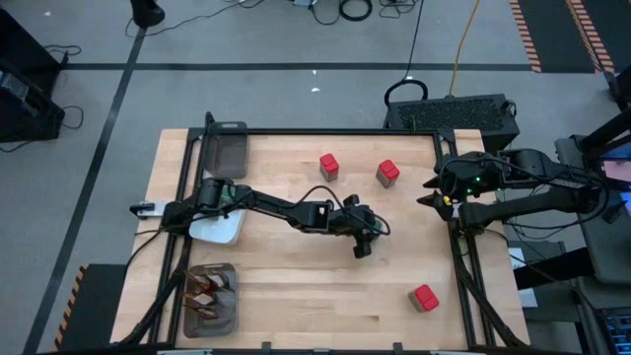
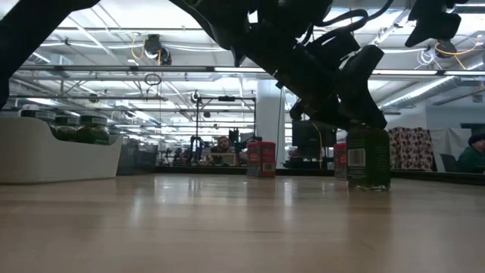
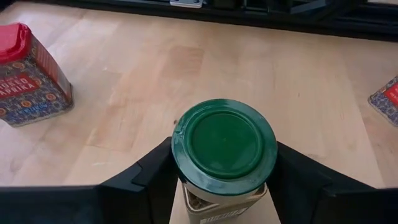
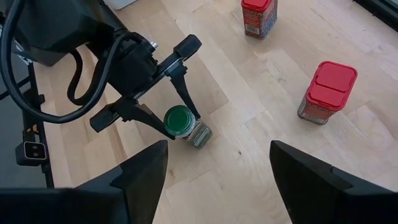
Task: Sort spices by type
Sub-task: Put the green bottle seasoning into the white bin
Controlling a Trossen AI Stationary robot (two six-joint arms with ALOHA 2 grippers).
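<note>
A small round jar with a green lid (image 3: 224, 140) stands upright on the wood table near its middle, and my left gripper (image 3: 224, 171) is shut on it. The low view shows the jar (image 2: 369, 158) under the slanting left arm. Three red boxes stand free on their bases: two toward the far edge (image 1: 328, 166) (image 1: 387, 174) and one near the right corner (image 1: 425, 297). Brown sachets lie in the near-left mesh tray (image 1: 210, 296). My right gripper (image 4: 217, 168) is open and hovers at the table's right edge (image 1: 432, 192). My left gripper pinches the jar between its two fingers (image 3: 155, 177), one on each side of the jar's body just beneath the lid's rim (image 3: 179, 163). The fingers come slanting down from the table's left. The jar stays upright with its base (image 2: 369, 186) on the table.
A white dish (image 1: 219, 229) with green-lidded jars in it (image 2: 76, 130) sits under the left arm at the table's left. A grey mesh tray (image 1: 229, 148) lies at the far-left corner. A black frame rail runs along the far and right sides. Bare wood lies between the jar and the near edge.
</note>
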